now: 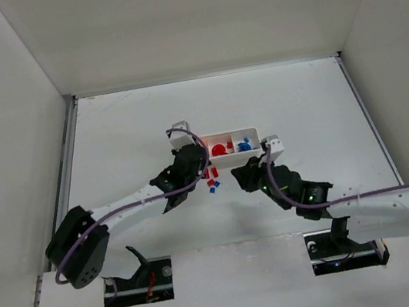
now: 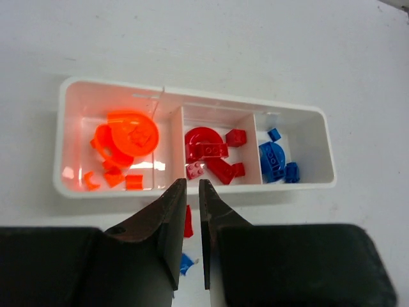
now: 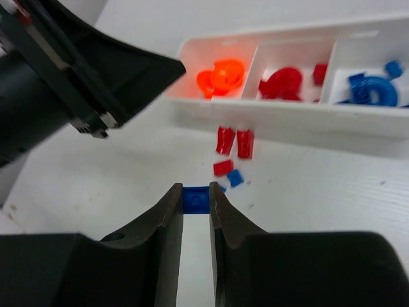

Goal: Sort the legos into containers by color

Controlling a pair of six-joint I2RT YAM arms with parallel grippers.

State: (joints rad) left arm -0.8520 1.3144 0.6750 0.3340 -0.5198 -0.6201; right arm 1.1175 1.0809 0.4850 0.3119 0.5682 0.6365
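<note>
The white three-compartment tray (image 2: 323, 146) (image 1: 256, 131) (image 3: 287, 123) holds orange legos (image 2: 125, 137) on the left, red legos (image 2: 211, 151) in the middle and blue legos (image 2: 276, 160) on the right. My left gripper (image 2: 192, 185) (image 1: 204, 171) hovers shut and empty just in front of the tray, over a loose red piece (image 2: 188, 221) and a blue piece (image 2: 185, 263). Well above the table, a small blue brick (image 3: 195, 199) sits gripped between the fingertips of my right gripper (image 3: 196, 192) (image 1: 234, 175).
Loose pieces lie on the table before the tray: two red bricks (image 3: 232, 141), another red one (image 3: 223, 167) and two small blue ones (image 3: 235, 178). The left arm's black gripper body (image 3: 96, 70) hangs close on the upper left of the right wrist view.
</note>
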